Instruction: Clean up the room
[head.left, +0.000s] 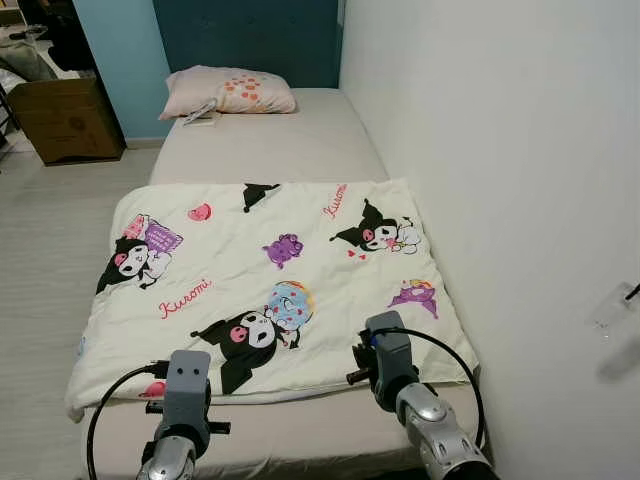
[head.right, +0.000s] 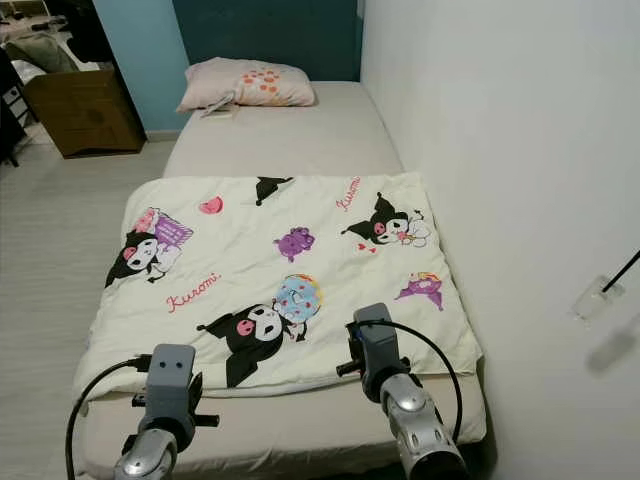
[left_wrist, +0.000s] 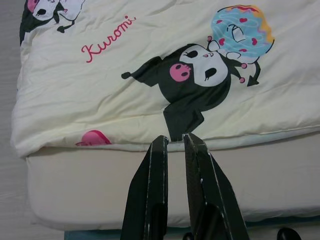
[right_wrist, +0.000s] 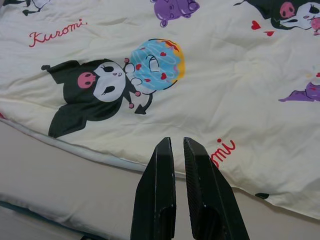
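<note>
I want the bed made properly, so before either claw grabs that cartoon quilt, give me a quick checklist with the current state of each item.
1. Left claw at the quilt's near edge: ok.
2. Right claw at the near edge: ok.
3. Claws holding nothing: ok, both nearly closed with nothing between the fingers.
4. Quilt lying flat: ok.
5. Pillow at the headboard: ok.
6. Small item beside the pillow identified: cannot tell.

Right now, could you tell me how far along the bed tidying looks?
Done: the quilt lies spread flat over the foot half of the mattress, and the pillow sits at the headboard. In hand: nothing; the left tool and right tool hover nearly shut at the quilt's near edge. Left: the cardboard box on the floor.
</note>
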